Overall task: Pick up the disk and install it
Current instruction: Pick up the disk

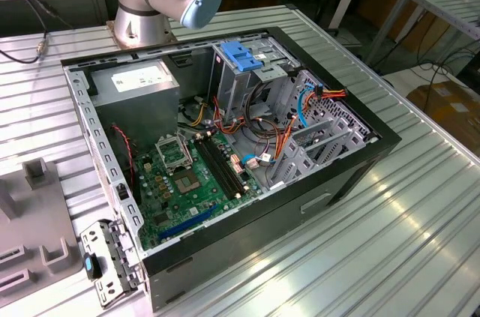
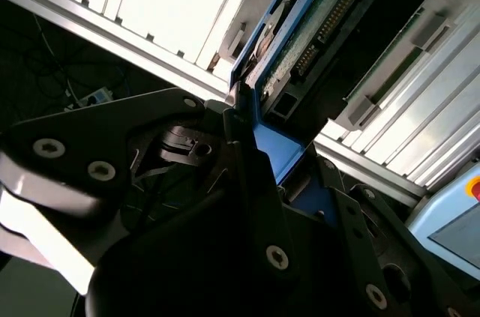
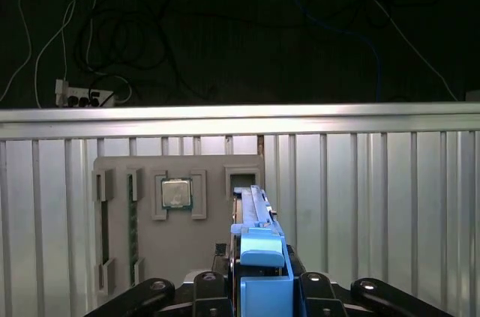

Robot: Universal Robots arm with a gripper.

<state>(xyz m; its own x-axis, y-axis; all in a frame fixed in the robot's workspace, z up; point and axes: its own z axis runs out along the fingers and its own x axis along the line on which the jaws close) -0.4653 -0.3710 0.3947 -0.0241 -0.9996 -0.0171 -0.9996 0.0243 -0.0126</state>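
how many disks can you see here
1. The disk, blue-railed, is held edge-on in the gripper, seen in both wrist views. Others may be hidden in the drive cage.

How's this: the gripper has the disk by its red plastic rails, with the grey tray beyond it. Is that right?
Not quite: the rails are blue, not red. In the first wrist view the gripper has the disk by its bright blue plastic rails, with the grey tray beyond it.
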